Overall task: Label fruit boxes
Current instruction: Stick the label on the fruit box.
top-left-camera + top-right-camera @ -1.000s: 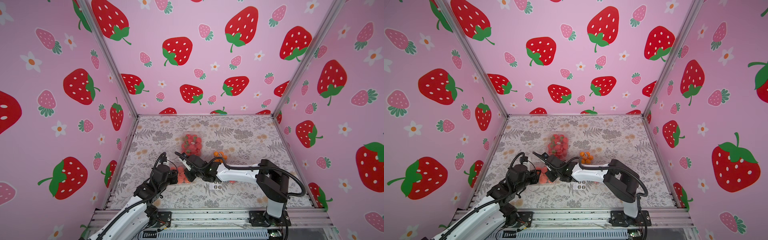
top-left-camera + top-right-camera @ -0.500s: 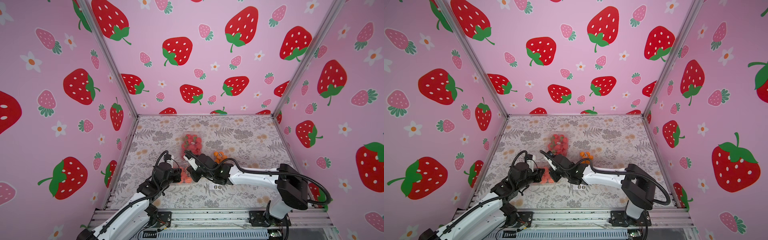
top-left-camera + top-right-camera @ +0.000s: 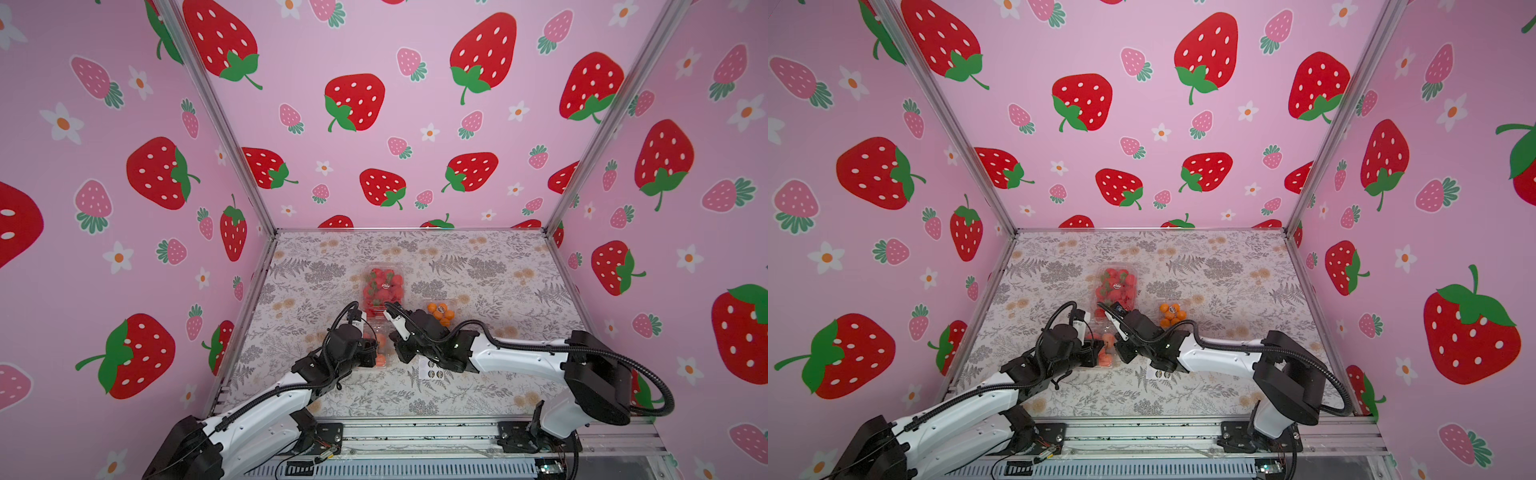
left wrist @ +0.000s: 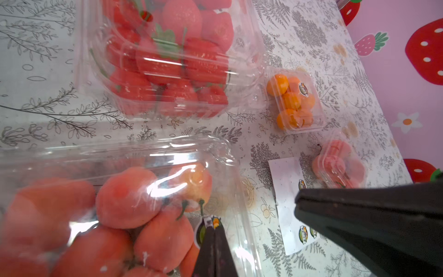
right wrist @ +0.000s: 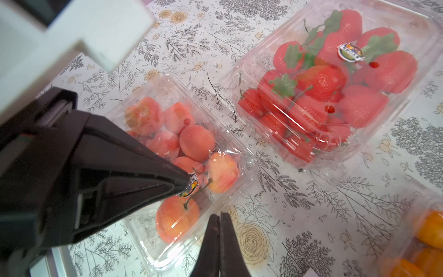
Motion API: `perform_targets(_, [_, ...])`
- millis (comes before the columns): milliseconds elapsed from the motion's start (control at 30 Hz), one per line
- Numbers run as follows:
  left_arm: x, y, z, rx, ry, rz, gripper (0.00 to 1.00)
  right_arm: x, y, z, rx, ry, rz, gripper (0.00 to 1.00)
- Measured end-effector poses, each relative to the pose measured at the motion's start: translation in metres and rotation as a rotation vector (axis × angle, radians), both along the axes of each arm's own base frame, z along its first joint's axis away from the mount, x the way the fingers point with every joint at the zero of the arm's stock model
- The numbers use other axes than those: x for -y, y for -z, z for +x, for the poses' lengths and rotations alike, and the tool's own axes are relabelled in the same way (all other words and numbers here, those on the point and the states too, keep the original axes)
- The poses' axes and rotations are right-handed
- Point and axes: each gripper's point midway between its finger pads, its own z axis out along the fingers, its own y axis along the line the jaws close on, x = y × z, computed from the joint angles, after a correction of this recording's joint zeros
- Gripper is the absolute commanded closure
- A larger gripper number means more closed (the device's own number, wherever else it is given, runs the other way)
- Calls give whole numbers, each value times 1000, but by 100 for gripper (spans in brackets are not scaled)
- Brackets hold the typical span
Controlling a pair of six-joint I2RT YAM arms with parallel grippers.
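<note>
Four fruit boxes are in view. The large strawberry box (image 4: 167, 60) (image 3: 384, 286) and the small orange box (image 4: 293, 100) (image 3: 1172, 313) each carry a round sticker. My left gripper (image 4: 214, 221) is shut, its tips resting on a round sticker (image 4: 202, 232) on the lid of the large peach box (image 5: 179, 144). Whether it pinches the sticker is unclear. My right gripper (image 5: 219, 215) is shut and empty by the middle of that box's right side, just off its rim. The small peach box (image 4: 338, 163) lies beyond the sticker sheet; my right arm hides it in both top views.
A white sticker sheet (image 4: 286, 187) (image 3: 432, 370) with a few round stickers lies on the floral table (image 3: 478, 266), partly under my right arm. Pink strawberry-print walls close in three sides. A metal rail (image 3: 415, 432) runs along the front edge.
The left gripper has closed and come down onto the large peach box's lid. The right arm's elbow has swung out to the right, its gripper staying shut beside the box.
</note>
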Motion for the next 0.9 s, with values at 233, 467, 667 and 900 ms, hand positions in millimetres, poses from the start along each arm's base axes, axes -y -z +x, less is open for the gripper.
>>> perform_targets(233, [-2,7,-3,-6,-14,44,100,7,-15,-2,15,2,34,96])
perform_targets(467, [-13,-2,-3,29,-54,50,100,14,-26,-8,19,-8,62,96])
perform_targets(667, [-17,0,-4,24,-54,68,100,16,-23,-10,14,-13,67,93])
perform_targets(900, [-5,-5,-4,32,-3,27,100,27,-12,-11,1,12,48,41])
